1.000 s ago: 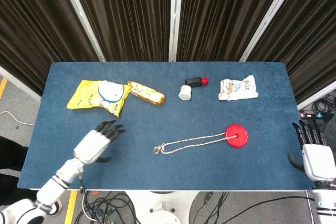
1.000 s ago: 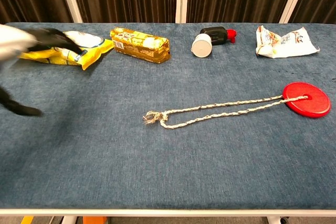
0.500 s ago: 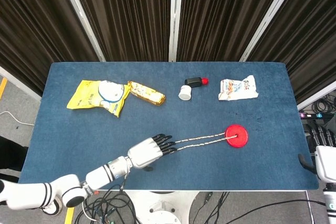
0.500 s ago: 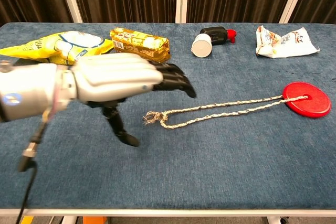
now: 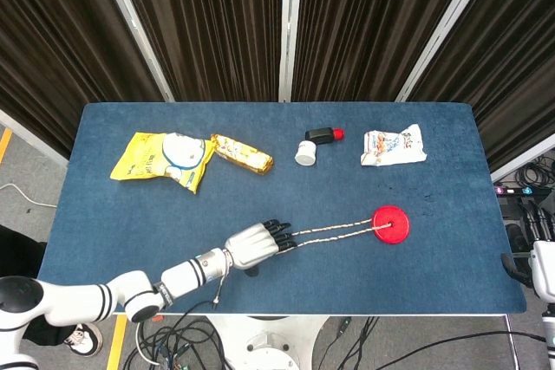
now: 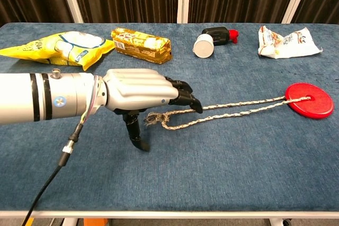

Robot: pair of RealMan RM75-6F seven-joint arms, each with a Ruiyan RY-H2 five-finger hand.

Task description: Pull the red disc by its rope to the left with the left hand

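The red disc [image 5: 390,224] [image 6: 309,100] lies flat on the blue table [image 5: 104,214] at the right of centre. Its braided rope [image 5: 334,231] [image 6: 233,107] runs left from it in a doubled line to a frayed knotted end [image 6: 153,119]. My left hand [image 5: 256,244] [image 6: 140,92] hovers palm down over that end. Its dark fingertips [image 6: 186,98] reach over the rope, and the thumb [image 6: 135,133] points down at the table just left of the knot. Nothing is gripped. My right hand [image 5: 541,264] shows only partly at the far right edge, off the table, fingers up and holding nothing.
A yellow chip bag [image 5: 160,158] [image 6: 55,46] and a golden snack pack [image 5: 243,153] [image 6: 142,45] lie at the back left. A white cup beside a black red-capped bottle [image 5: 312,143] [image 6: 212,39] and a white wrapper [image 5: 393,145] [image 6: 286,41] lie at the back right.
My left hand swept in from the left edge to the rope's knotted end and has now lowered over it. The right hand drew back toward the frame's right edge. Disc and rope have not moved.
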